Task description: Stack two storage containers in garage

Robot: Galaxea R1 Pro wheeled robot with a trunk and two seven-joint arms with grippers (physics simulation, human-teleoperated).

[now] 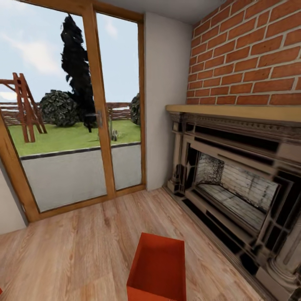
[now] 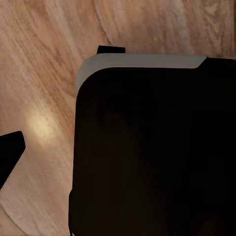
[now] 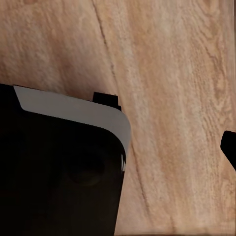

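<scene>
Head view: living room. Light wood plank floor, glass door with garden beyond it, dark fireplace under a brick wall. One orange-red bin sits on the planks at the lower edge of the view, between door and fireplace, upright, open top, nothing seen in it. A sliver of the same red shows at the bottom left corner; too little to say it is the second bin. No arm near the bin.

Left wrist view: looks down on wood planks. A big dark body with a pale grey edge takes most of the picture, probably part of the robot. A dark tip at one side may be a finger of the left pincer; whether it is open or closed I cannot tell.

Right wrist view: same planks, same kind of dark body with grey edge. A dark tip at the border. State of the right pincer: cannot tell.

Progress, as judged: barely begun. The bin is on living-room floor, not picked up. Carrying both to the garage and stacking is all left.
</scene>
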